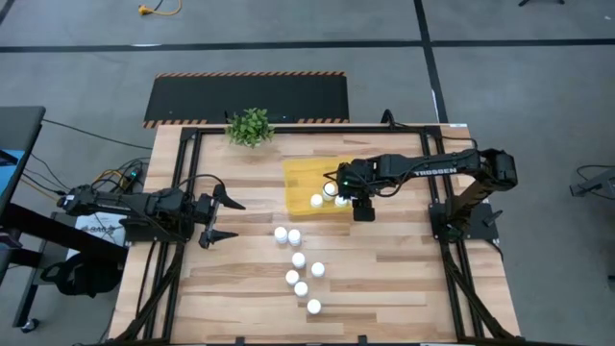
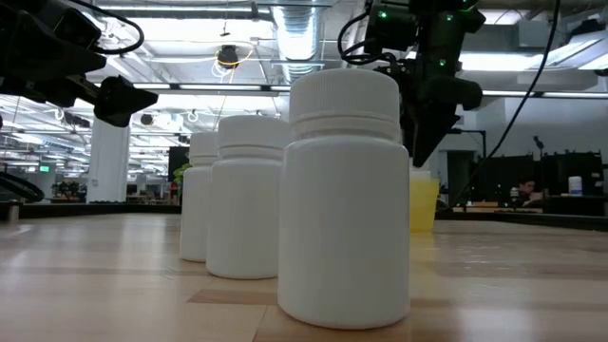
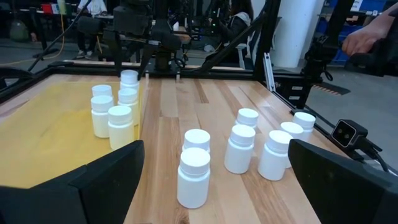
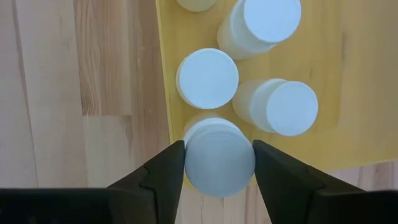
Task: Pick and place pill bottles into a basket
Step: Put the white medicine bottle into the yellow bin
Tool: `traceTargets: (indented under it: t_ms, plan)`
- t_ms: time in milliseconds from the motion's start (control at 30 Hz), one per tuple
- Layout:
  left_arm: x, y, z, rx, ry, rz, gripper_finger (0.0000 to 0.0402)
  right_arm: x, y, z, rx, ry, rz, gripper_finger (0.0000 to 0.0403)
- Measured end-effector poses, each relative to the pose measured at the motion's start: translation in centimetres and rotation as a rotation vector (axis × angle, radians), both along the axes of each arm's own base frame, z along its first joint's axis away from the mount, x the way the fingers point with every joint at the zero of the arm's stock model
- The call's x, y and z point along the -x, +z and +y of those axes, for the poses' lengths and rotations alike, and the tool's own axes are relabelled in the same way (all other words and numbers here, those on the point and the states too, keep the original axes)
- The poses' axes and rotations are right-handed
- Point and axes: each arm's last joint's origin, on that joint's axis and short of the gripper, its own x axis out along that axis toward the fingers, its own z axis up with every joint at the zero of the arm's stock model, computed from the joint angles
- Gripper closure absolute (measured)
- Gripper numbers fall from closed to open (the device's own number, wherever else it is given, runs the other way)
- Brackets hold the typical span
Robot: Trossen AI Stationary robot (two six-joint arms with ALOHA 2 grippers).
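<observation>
right gripper (image 4: 219,163) hangs over the near edge of the yellow basket (image 1: 300,179), its dark fingers (image 4: 163,171) hugging the round white cap of a pill bottle (image 4: 219,155), grasping it upright. four more small white bottles (image 4: 207,79) stand just beside it in the translucent tray. seven alike bottles (image 1: 298,259) wait upright on the wooden table (image 1: 384,279). left gripper (image 1: 219,219) sits well apart, jaws spread wide, empty.

Count of items on the counter (image 1: 384,279).
Twelve pill bottles (image 1: 299,259): seven standing on the bare wood, four in the basket (image 1: 303,173), one raised at its rim. One basket, one potted plant (image 1: 250,126).
</observation>
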Motion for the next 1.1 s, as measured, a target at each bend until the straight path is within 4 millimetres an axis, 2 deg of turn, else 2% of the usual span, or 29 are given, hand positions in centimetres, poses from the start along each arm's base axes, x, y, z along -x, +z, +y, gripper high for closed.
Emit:
traceTargets:
  t_ms: [600, 867, 1100]
  plan:
    - [0.0, 0.0, 0.0, 0.001, 0.000, 0.000, 0.0015, 0.0, 0.0, -0.2, 0.007, 0.017, 0.002, 0.0230]
    - [0.0, 0.0, 0.0, 0.001, 0.000, 0.000, 0.0015, -0.6, -1.4, -0.4, 0.002, 0.013, 0.043, 0.0227]
    - [0.0, 0.0, 0.0, 0.000, 0.000, -0.001, 0.0015, -0.7, -1.3, -0.4, 0.004, 0.013, 0.031, 0.0230]
